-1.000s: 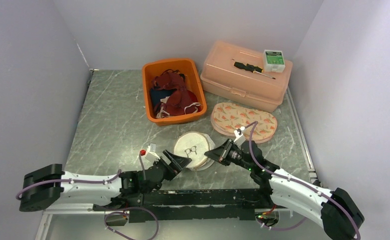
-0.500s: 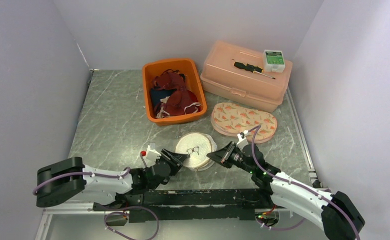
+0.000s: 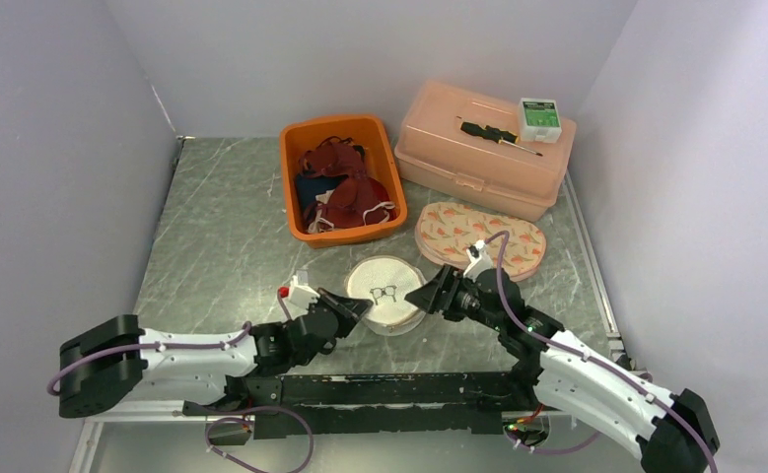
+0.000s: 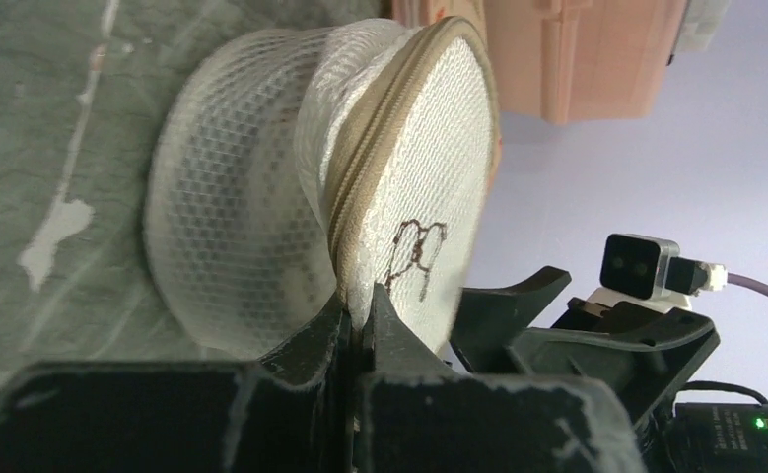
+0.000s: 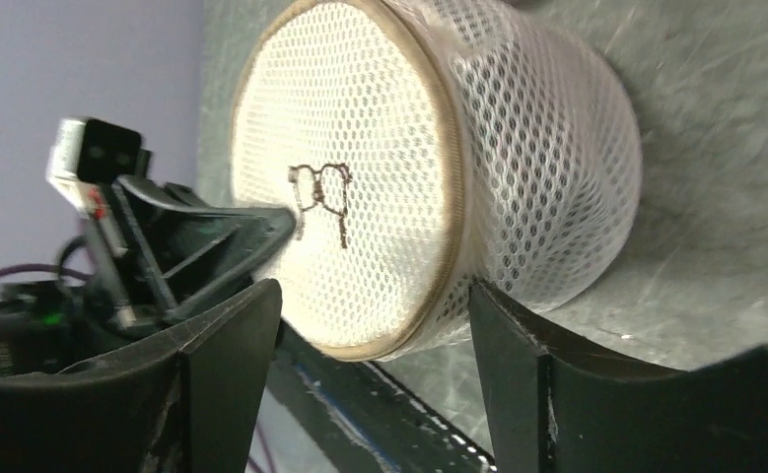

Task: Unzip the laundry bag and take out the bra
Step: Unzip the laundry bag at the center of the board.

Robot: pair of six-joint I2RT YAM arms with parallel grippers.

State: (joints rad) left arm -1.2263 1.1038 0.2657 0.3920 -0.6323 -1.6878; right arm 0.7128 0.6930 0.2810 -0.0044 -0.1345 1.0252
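mesh laundry bag (image 4: 261,187) pinched at rim by left end effector (image 4: 358,313); right end effector (image 5: 375,313) spread.

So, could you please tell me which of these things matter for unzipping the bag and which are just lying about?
In the job: laundry bag, left gripper shut on its zip seam, right gripper open, facing it.
Lying about: orange bin of red garments, peach box, screwdriver, patterned pouch.
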